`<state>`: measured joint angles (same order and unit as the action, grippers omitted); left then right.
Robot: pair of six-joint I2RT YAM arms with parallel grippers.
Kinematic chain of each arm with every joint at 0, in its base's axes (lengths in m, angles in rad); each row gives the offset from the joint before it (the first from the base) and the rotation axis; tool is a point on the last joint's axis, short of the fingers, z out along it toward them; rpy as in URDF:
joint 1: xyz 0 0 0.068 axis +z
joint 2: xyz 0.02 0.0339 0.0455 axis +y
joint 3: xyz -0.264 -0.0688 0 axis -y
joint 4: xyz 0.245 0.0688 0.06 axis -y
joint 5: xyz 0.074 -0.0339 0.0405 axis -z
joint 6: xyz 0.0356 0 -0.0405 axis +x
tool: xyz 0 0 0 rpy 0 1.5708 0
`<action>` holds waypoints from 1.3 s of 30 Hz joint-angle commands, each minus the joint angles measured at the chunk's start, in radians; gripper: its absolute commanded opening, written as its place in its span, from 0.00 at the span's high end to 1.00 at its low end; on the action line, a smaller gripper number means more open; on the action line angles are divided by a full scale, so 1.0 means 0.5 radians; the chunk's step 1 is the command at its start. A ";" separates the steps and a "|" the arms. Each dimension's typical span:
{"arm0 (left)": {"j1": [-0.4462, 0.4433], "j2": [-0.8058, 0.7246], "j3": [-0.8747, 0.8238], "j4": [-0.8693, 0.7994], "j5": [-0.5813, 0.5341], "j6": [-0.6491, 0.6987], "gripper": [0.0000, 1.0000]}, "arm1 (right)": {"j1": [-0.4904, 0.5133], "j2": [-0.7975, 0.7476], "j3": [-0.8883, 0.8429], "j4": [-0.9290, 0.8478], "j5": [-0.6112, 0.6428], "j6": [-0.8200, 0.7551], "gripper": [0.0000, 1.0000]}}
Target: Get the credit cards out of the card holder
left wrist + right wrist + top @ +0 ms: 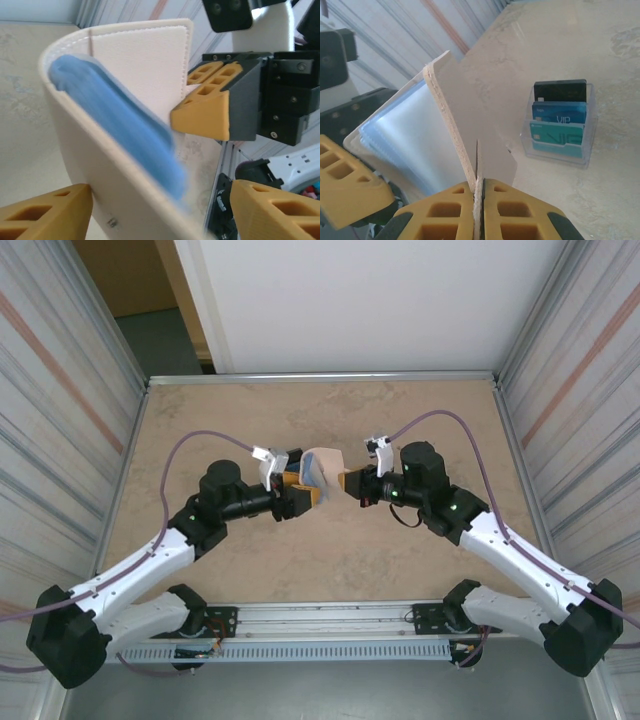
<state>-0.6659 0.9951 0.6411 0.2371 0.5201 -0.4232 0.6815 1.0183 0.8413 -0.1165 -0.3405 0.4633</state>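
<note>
Beige tabletop [330, 570] beneath card holder [322, 468]; walls [60, 370] perhaps metal

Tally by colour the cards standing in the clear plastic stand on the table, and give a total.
Black plastic card: 1
Blue plastic card: 1
Teal plastic card: 1
Total: 3 cards in the clear plastic stand

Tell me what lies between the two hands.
The card holder, as the top view shows. The right hand is shut on one flap; the open left hand straddles the other side.
</note>
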 commanded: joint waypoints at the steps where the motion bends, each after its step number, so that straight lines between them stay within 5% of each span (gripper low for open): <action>1: -0.020 -0.028 0.000 0.079 -0.084 0.037 0.55 | 0.014 -0.036 0.067 0.015 0.052 0.037 1.00; 22: -0.046 -0.064 0.025 -0.020 -0.268 0.178 0.81 | 0.026 -0.031 0.063 0.098 -0.093 0.115 1.00; 39: -0.116 -0.064 0.035 -0.042 -0.545 0.227 0.69 | 0.072 -0.031 0.079 0.107 -0.157 0.089 1.00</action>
<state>-0.7158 0.9798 0.6411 0.2050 0.2871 -0.3252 0.7052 1.0187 0.8417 -0.1062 -0.3851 0.4976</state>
